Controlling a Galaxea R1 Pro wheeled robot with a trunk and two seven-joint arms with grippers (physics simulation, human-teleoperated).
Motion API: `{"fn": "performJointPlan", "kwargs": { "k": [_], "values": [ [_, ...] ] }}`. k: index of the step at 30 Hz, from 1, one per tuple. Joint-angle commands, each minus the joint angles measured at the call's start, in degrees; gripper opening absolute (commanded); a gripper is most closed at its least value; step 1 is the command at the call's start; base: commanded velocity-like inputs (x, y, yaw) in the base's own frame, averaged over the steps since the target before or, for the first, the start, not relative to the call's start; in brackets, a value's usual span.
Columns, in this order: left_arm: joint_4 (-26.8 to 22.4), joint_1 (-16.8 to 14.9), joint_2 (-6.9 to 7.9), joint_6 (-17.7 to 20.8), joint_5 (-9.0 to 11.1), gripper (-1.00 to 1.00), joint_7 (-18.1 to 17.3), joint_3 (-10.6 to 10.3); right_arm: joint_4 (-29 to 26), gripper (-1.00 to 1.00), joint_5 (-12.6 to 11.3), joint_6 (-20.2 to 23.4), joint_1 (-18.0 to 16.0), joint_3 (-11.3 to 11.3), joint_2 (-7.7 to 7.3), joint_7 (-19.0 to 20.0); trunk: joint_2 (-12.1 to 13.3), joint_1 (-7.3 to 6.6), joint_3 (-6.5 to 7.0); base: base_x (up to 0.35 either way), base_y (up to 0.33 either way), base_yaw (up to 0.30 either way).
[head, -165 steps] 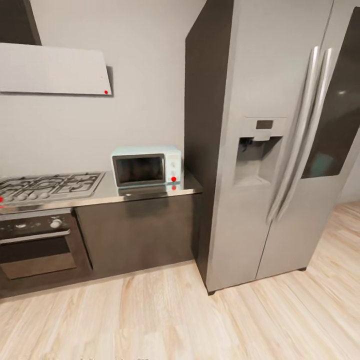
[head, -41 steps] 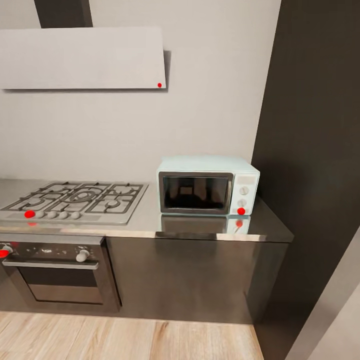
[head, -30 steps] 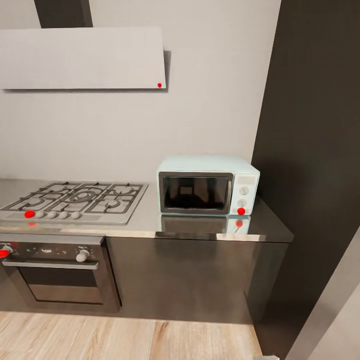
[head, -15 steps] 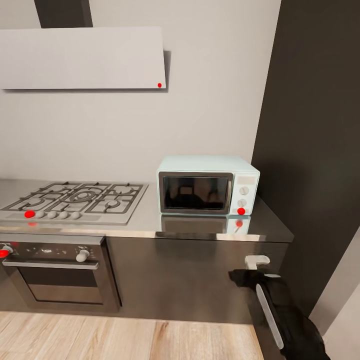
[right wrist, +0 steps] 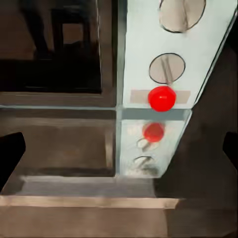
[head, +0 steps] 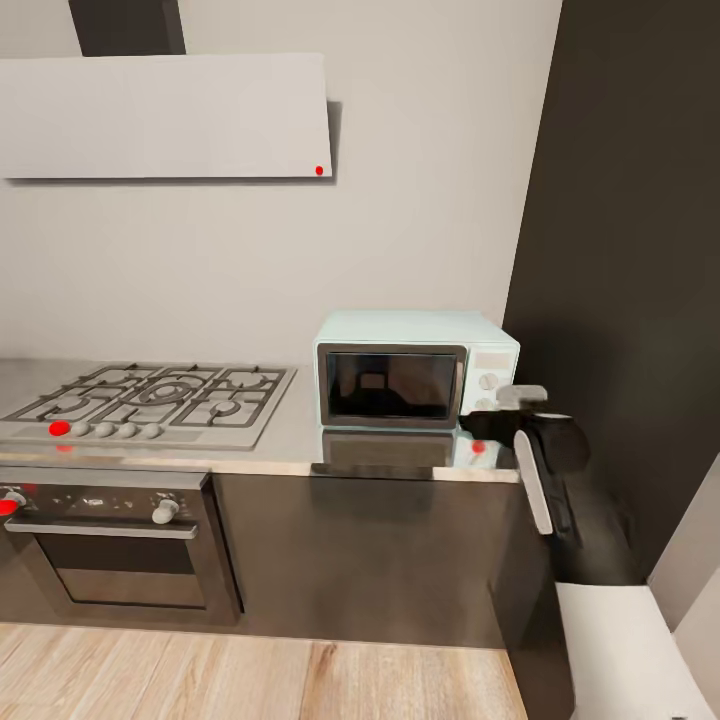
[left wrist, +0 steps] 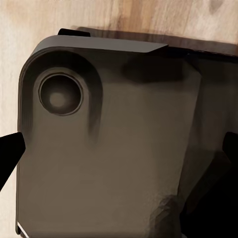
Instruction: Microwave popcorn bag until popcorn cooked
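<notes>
The pale mint microwave (head: 415, 370) stands on the grey steel countertop (head: 290, 445), door shut, its dark glass (head: 390, 386) showing only reflections. My right gripper (head: 480, 424) hovers just off the microwave's lower right corner, in front of the knob panel. In the right wrist view the gripper (right wrist: 119, 153) is open, fingertips (right wrist: 11, 158) wide apart, facing the red light dot (right wrist: 161, 98), a round knob (right wrist: 167, 68) and the worktop (right wrist: 69, 144). My left gripper (left wrist: 119, 158) is open over the robot's own dark base (left wrist: 109, 148). The popcorn bag is out of view.
A gas hob (head: 150, 400) lies left of the microwave, with an oven (head: 110, 545) beneath and a range hood (head: 165, 115) above. The fridge's dark side (head: 630, 250) walls off the right. Pale wooden floor (head: 250, 680) runs along the cabinets.
My right arm has risen from below the counter edge to the height of the microwave's lower right corner. Over the last 1.4 s the view has held still.
</notes>
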Motion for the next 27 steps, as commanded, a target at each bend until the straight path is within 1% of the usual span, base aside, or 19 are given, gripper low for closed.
{"fn": "performJointPlan", "kwargs": {
  "k": [1, 2, 4, 9, 13, 21, 27],
  "values": [
    [-0.05, 0.00, -0.02, -0.07, 0.49, 1.00, -0.01, 0.12, -0.04, 1.00, 0.04, 0.25, -1.27, -0.02, 0.08, -0.13, -0.03, 0.00, -0.06, 0.000, 0.000, 0.000],
    [-0.05, 0.00, -0.02, -0.08, 0.49, 1.00, -0.01, 0.12, -0.05, 1.00, 0.04, 0.25, -2.61, -0.02, 0.17, -0.14, -0.03, 0.00, -0.06, 0.000, 0.000, 0.000],
    [-0.05, 0.00, -0.02, -0.08, 0.49, 1.00, -0.01, 0.12, -0.05, 1.00, 0.01, 0.25, -3.56, -0.03, 0.27, -0.16, -0.03, 0.00, -0.06, 0.000, 0.000, 0.000],
    [-0.05, -0.02, -0.02, -0.09, 0.49, 1.00, -0.01, 0.09, -0.08, 1.00, -0.08, 0.25, -4.18, 0.39, 0.80, -0.18, -0.03, 0.00, -0.06, 0.000, 0.000, 0.000],
    [-0.12, 0.01, -0.04, -0.09, 0.40, 1.00, -0.01, 0.00, 0.06, 1.00, -0.52, -6.24, -4.09, 0.58, 0.72, -0.08, -0.03, 0.00, -0.06, 0.000, 0.000, 0.000],
    [-0.23, 0.00, -0.02, -0.09, 0.37, 1.00, -0.01, -0.01, 2.76, 1.00, -0.79, -7.06, -4.13, 0.59, 0.74, -0.14, -0.03, 0.00, -0.06, 0.000, 0.000, 0.000],
    [-0.23, -0.01, -0.01, -0.09, 0.40, 1.00, -0.01, -0.01, 3.19, 1.00, -0.75, -7.12, -4.13, 0.59, 0.70, -0.24, -0.03, 0.00, -0.06, 0.000, 0.000, 0.000]
  ]
}}
